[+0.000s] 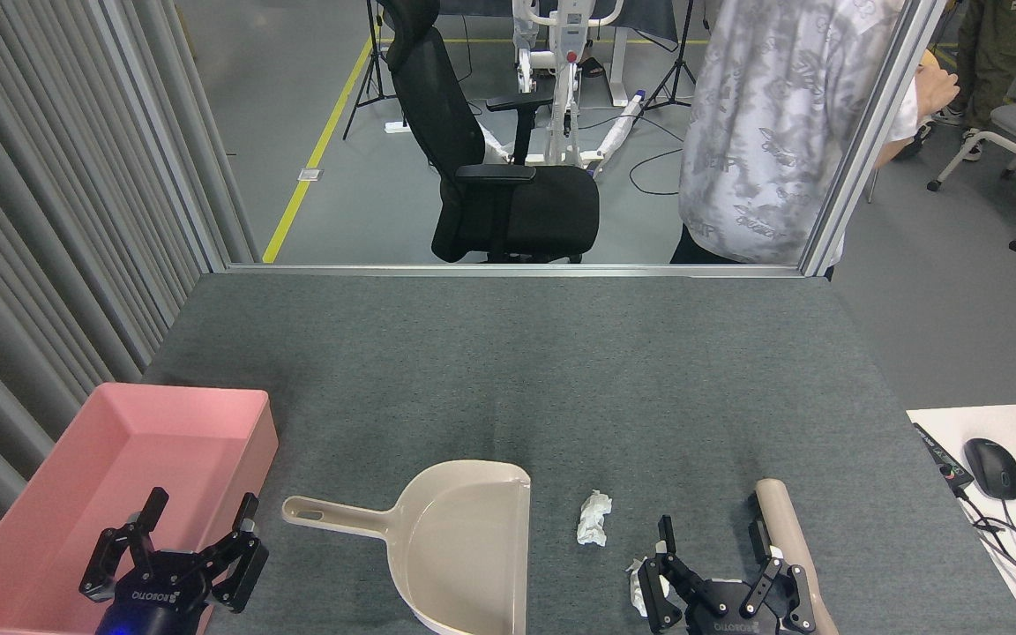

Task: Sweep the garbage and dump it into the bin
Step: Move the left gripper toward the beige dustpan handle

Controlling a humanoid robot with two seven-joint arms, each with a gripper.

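One white wad of garbage (594, 519) lies on the grey table just right of the beige dustpan (464, 551). A second wad (637, 586) sits partly hidden behind the left finger of my right gripper (711, 535). That gripper is open at the bottom edge, nothing between its fingers, with a beige brush handle (786, 527) lying beside its right finger. My left gripper (199, 509) is open over the near right corner of the pink bin (76, 476), left of the dustpan's handle (332, 514).
A person in a patterned white shirt (781, 123) stands behind the table's far edge, next to a black office chair (499, 176). A white desk with a mouse (993, 467), keyboard and cables adjoins the table on the right. Grey curtains line the left side.
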